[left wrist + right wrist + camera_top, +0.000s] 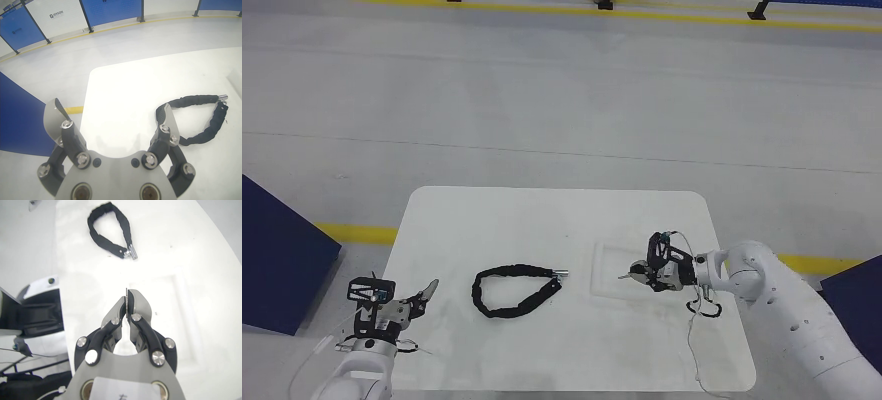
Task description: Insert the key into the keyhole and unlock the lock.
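The top camera sits above the arms and looks down and outward over the white table (542,215), from far enough to take in the whole tabletop and the floor beyond. The left wrist camera sits close behind the left gripper (110,106) at the near left corner, low, facing far and somewhat right. The right wrist camera sits close behind the right gripper (126,298) at the right side, facing left across the table. All three views share the black chain lock (510,290) at mid-table.

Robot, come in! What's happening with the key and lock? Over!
Right gripper shut on key. Left gripper open, near lock. Lock lying on table, untouched. Bare table between them.
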Tool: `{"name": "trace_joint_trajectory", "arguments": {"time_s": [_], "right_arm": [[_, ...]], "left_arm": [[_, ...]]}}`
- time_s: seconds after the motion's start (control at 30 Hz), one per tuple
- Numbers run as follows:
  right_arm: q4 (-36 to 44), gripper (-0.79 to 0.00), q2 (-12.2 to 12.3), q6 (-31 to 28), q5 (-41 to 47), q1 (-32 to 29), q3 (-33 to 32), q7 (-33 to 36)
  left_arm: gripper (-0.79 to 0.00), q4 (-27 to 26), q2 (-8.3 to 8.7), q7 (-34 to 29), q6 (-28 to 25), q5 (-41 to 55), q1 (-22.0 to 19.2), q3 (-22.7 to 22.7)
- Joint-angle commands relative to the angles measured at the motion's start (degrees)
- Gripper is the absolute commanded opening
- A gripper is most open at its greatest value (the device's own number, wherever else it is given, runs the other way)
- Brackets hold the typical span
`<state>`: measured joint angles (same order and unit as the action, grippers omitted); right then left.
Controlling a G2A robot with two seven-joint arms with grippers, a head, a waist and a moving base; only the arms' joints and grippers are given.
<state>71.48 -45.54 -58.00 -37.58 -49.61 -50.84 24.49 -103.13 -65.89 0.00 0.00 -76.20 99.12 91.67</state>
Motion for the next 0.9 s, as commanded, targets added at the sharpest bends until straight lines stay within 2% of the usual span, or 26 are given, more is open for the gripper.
{"name": "trace_joint_trajectory", "arguments": {"time_s": [0.0,0.23,0.37,0.87], "right_arm": [[1.1,-0.785,1.8,0.0,7.8,-2.1,0.0,-0.5],[5.0,-0.785,6.8,0.0,27.0,-7.7,-0.2,-0.3],[6.8,-0.785,8.6,0.0,35.5,-9.9,-1.2,2.2],[6.5,-0.785,8.7,0.0,36.9,-10.2,-1.4,2.0]], "left_arm": [[0.000,0.0,0.00,0.0,0.0,0.0,0.0,0.0],[0.000,0.0,0.00,0.0,0.0,0.0,0.0,0.0],[0.000,0.0,0.00,0.0,0.0,0.0,0.0,0.0],[0.000,0.0,0.00,0.0,0.0,0.0,0.0,0.0]]}}
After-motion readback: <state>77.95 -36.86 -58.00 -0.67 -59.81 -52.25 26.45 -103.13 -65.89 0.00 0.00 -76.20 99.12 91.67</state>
